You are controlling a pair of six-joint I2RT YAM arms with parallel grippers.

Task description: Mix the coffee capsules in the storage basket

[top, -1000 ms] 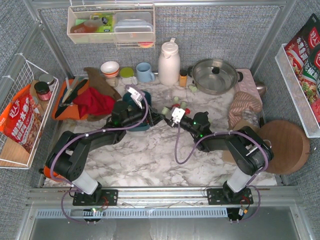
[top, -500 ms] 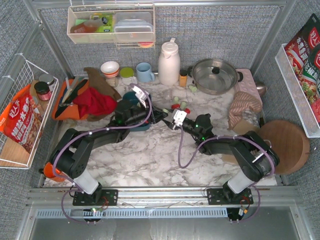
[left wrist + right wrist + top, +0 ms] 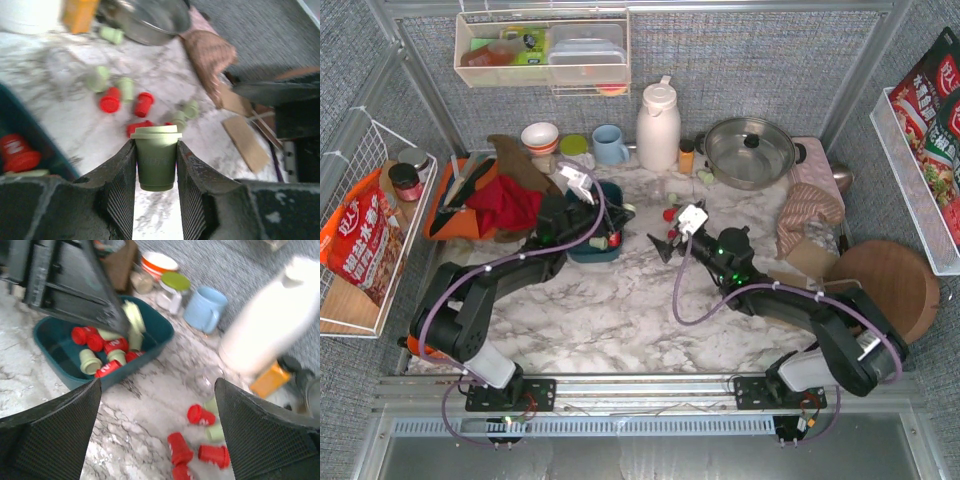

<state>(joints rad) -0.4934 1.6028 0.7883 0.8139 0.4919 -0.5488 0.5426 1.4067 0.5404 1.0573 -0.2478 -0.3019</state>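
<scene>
The teal storage basket [image 3: 588, 256] sits left of centre and holds several red and mint capsules; it also shows in the right wrist view [image 3: 159, 335]. My left gripper [image 3: 618, 214] is shut on a mint green capsule [image 3: 156, 157] and holds it over the basket's right edge; the capsule also shows in the right wrist view [image 3: 134, 317]. Several loose red and green capsules [image 3: 670, 213] lie on the marble right of the basket, and show in both wrist views [image 3: 144, 103] [image 3: 200, 415]. My right gripper [image 3: 658, 246] is open and empty, its jaws wide apart [image 3: 157, 385] above the marble between basket and loose capsules.
A white thermos [image 3: 658, 125], a blue mug [image 3: 610, 145], a small orange bottle [image 3: 686, 155] and a steel pot [image 3: 750, 150] stand along the back. An orange tray with red cloth [image 3: 505, 205] lies left of the basket. A brown cloth [image 3: 810, 210] and a round wooden board [image 3: 885, 290] lie at right.
My left gripper has shifted slightly at the basket's right edge, carrying a green capsule. My right gripper has shifted slightly right and back.
</scene>
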